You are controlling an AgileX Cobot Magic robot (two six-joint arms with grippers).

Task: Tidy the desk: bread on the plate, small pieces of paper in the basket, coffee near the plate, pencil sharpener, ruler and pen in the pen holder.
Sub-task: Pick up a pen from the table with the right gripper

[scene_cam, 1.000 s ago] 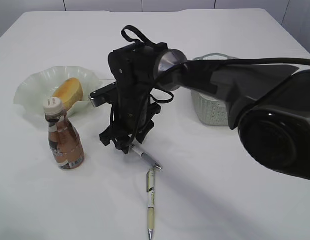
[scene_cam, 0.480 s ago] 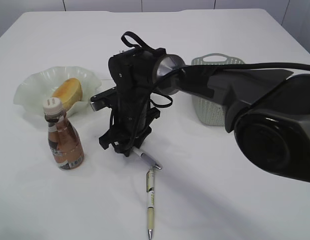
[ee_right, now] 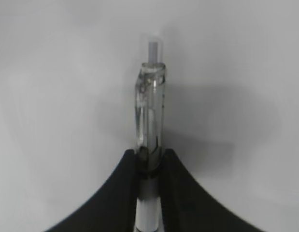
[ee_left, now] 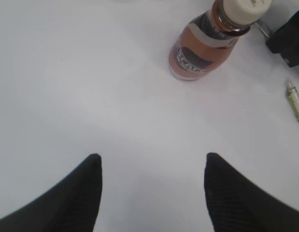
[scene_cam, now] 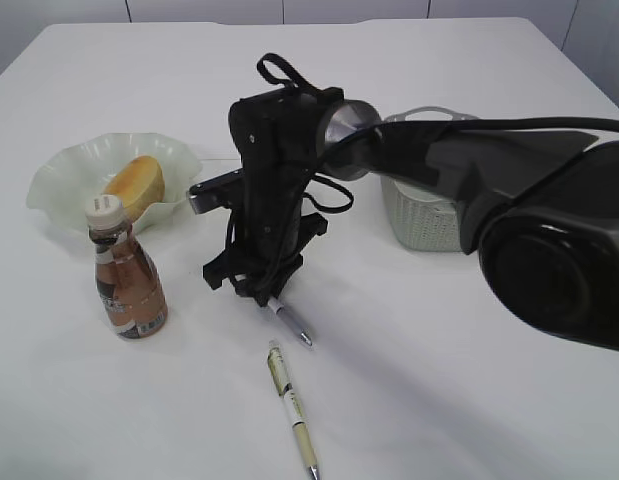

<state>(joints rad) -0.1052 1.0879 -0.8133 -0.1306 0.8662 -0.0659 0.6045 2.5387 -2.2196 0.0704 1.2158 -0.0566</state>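
My right gripper (scene_cam: 263, 293) is shut on a clear-bodied pen (scene_cam: 290, 323), which sticks out below the jaws and slants down toward the table. In the right wrist view the pen (ee_right: 150, 116) sits clamped between the fingertips (ee_right: 149, 157). A second, cream-coloured pen (scene_cam: 292, 408) lies loose on the table just below it. The bread (scene_cam: 136, 186) lies on the pale green plate (scene_cam: 64, 170). The coffee bottle (scene_cam: 127, 272) stands upright in front of the plate. My left gripper (ee_left: 150, 162) is open and empty over bare table, with the bottle (ee_left: 207, 43) ahead of it. Pen holder, ruler and sharpener are out of view.
A pale woven basket (scene_cam: 424, 225) stands at the right behind the right arm. The cream pen's end (ee_left: 295, 99) shows at the right edge of the left wrist view.
The right gripper has closed on the clear pen. The loose cream pen has turned: its top end moved left, its tip right.
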